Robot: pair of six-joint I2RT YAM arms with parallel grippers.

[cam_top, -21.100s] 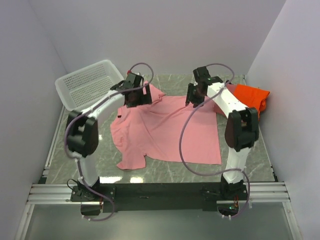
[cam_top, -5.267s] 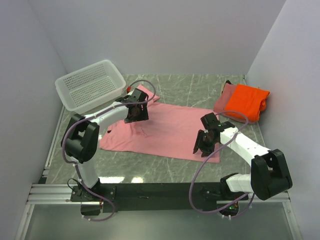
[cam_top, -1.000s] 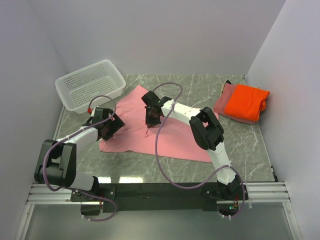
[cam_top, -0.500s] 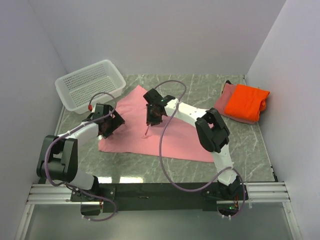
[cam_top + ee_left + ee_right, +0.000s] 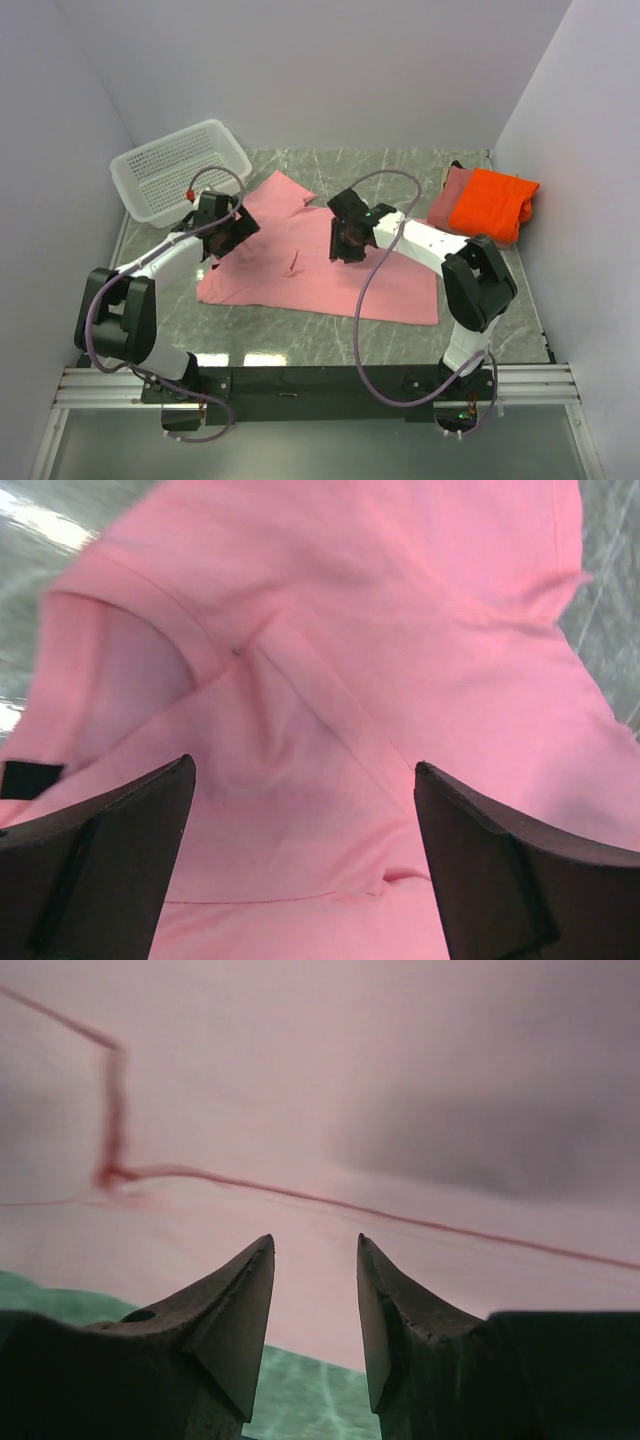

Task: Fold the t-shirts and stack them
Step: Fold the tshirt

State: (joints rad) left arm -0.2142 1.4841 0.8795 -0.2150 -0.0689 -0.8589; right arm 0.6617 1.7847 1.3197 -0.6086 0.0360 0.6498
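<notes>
**A:** Starting at the left, what is on the desk?

**B:** A white perforated basket sits at about 10 o'clock, just off the sleeve corner of the light pink t-shirt.

**A:** And the left gripper?

**B:** It hangs over the shirt's left end, at 9 o'clock of the cloth. Its wrist view shows the fingers spread wide with nothing between them. Under them are the collar and a black tag at the picture's left edge.

**A:** How does the pink shirt lie?

**B:** Flat across the middle of the desk, running from 9 toward 4 o'clock, with one corner pointing up toward 12.

**A:** Then the right gripper?

**B:** It is over the shirt's middle, a little toward 1 o'clock. Its fingertips stand apart by a narrow gap and pinch nothing. A thin crease runs across the pink cloth beyond them.

**A:** And the far right?

**B:** At 2 o'clock the orange t-shirt lies folded on the dusty rose t-shirt, near the right wall and apart from the pink one.
</notes>
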